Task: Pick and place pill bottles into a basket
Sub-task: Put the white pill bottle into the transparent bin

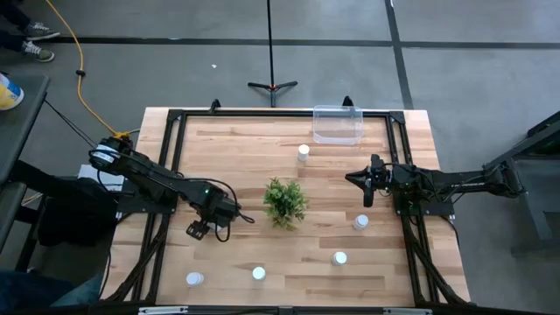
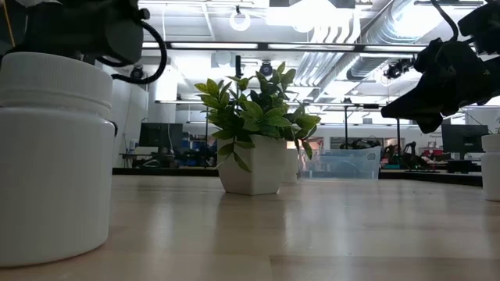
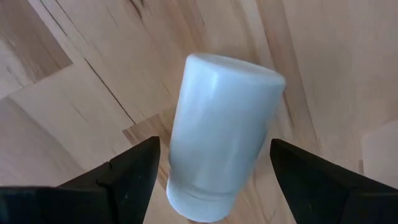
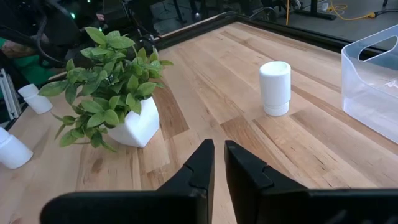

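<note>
My left gripper (image 1: 198, 230) is open at the table's left, low over the wood. A white pill bottle (image 3: 221, 137) sits between its two fingers, with a gap showing on each side; I cannot tell whether it stands or lies. My right gripper (image 1: 366, 187) is shut and empty, above the table right of the plant. Other pill bottles stand on the table: one (image 1: 304, 152) near the basket, also in the right wrist view (image 4: 275, 87), and several along the near side (image 1: 259, 274). The clear basket (image 1: 338, 124) sits at the far edge.
A small green potted plant (image 1: 285, 201) stands mid-table between the two arms. A black frame (image 1: 171, 157) runs along the table's edges. In the low view one bottle (image 2: 55, 156) stands close to the camera, and another (image 2: 492, 164) stands at the right.
</note>
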Controlling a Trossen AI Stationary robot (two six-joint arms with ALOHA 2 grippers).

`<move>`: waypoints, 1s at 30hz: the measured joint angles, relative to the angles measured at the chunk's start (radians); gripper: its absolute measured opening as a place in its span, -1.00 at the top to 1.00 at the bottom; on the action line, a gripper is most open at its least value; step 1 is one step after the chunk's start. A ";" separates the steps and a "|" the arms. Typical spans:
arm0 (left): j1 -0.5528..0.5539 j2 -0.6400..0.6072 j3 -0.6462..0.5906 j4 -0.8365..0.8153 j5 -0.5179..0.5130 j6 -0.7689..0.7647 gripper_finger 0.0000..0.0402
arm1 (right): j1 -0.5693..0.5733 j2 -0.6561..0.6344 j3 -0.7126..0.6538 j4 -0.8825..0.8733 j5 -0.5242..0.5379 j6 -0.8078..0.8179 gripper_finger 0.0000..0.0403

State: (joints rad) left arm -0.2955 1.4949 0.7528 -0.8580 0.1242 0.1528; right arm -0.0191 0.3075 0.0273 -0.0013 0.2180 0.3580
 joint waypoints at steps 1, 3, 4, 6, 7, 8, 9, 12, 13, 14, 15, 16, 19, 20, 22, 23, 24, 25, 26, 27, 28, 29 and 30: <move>0.000 0.007 0.000 0.001 0.000 0.000 -0.68 | 0.000 0.000 0.000 0.000 0.000 0.000 0.84; 0.000 0.022 0.001 0.002 -0.002 0.000 -0.68 | 0.000 0.000 0.000 0.002 0.000 0.000 0.84; 0.000 0.026 0.001 0.001 -0.003 -0.002 -0.68 | 0.000 0.000 0.000 0.002 0.000 0.000 0.84; 0.000 0.032 0.003 0.000 -0.007 -0.004 -0.68 | 0.000 0.000 0.000 0.001 0.000 0.000 0.85; 0.000 0.033 0.003 0.000 -0.009 -0.003 -0.68 | 0.000 0.000 0.000 0.003 0.001 0.000 0.86; 0.000 0.033 0.003 0.000 -0.010 -0.003 -0.68 | 0.000 0.000 0.000 0.002 0.000 0.000 0.86; 0.000 0.033 0.003 0.000 -0.010 -0.003 -0.68 | 0.000 0.000 0.000 0.002 0.000 0.000 0.86; 0.000 0.033 0.003 0.000 -0.011 -0.003 -0.66 | 0.000 0.000 0.000 0.002 0.000 0.000 0.87; 0.000 0.033 0.002 0.000 -0.012 -0.003 -0.64 | 0.000 0.000 0.000 0.002 0.000 0.000 0.87; 0.000 0.033 0.002 0.001 -0.014 -0.003 -0.61 | 0.000 0.000 0.000 0.002 0.000 0.000 0.87; 0.000 0.034 0.002 0.001 -0.016 -0.003 -0.57 | 0.000 0.000 0.000 0.002 0.000 0.000 0.87; 0.000 0.034 0.002 0.001 -0.017 -0.003 -0.53 | 0.000 0.000 0.000 0.002 0.000 0.000 0.87; 0.001 0.034 0.002 0.002 -0.022 -0.003 -0.38 | 0.000 0.000 0.000 0.002 0.000 0.000 0.88; 0.000 0.034 0.002 0.003 -0.024 -0.003 -0.34 | 0.000 0.000 0.000 0.003 0.000 0.000 0.88; 0.001 0.035 0.002 0.003 -0.026 -0.001 -0.25 | 0.000 0.000 0.000 0.002 0.000 0.000 0.88; 0.001 0.035 0.002 0.003 -0.026 0.000 -0.21 | 0.000 0.000 0.000 0.003 0.000 0.000 0.88; 0.001 0.035 0.002 0.003 -0.026 0.000 -0.17 | 0.000 0.000 0.000 0.003 0.000 0.000 0.88; 0.001 0.035 0.002 0.003 -0.026 0.000 -0.14 | 0.000 0.000 0.000 0.003 0.000 0.000 0.88; 0.001 0.035 0.002 0.003 -0.026 0.000 -0.12 | 0.000 0.000 0.000 0.003 0.000 0.000 0.88; 0.001 0.035 0.002 0.003 -0.025 -0.001 -0.10 | 0.000 0.000 0.000 0.003 0.000 0.000 0.88; 0.001 0.035 0.002 0.003 -0.025 -0.001 -0.09 | 0.000 0.000 0.000 0.003 0.000 0.000 0.88; 0.001 0.035 0.002 0.003 -0.024 -0.001 -0.09 | 0.000 0.000 0.000 0.003 0.000 0.000 0.88; 0.001 0.035 0.002 0.003 -0.024 -0.001 -0.10 | 0.000 0.000 0.000 0.003 0.000 0.000 0.89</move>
State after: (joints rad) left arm -0.2947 1.5295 0.7544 -0.8549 0.1003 0.1522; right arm -0.0191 0.3077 0.0269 0.0021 0.2184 0.3580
